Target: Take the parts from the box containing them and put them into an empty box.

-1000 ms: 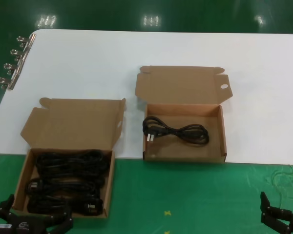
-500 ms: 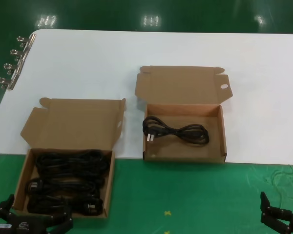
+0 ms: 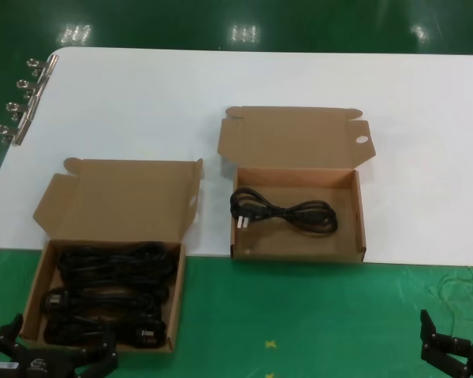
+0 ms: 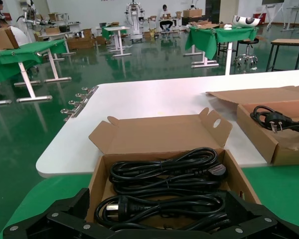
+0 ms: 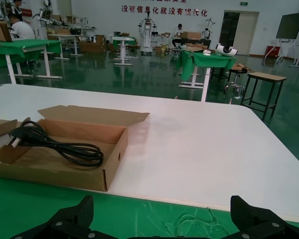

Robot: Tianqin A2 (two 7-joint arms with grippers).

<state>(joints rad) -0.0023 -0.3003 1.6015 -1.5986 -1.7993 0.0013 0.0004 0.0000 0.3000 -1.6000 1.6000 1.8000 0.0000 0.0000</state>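
Robot lab hall, green-draped benches [image 4: 20,52]

Left gripper [image 3: 51,361]: matte black, angular fingers with faceted edges; small silver screws seen along finger backs in left wrist view. White label with dark marking borne on black body, seen in head view.

Right gripper [image 3: 455,352]: same matte black finish, chunky angular fingers, stepped outline. Round silver screw heads seen near finger bases in right wrist view.

No cables or sleeves seen on either gripper. Arms themselves out of view.
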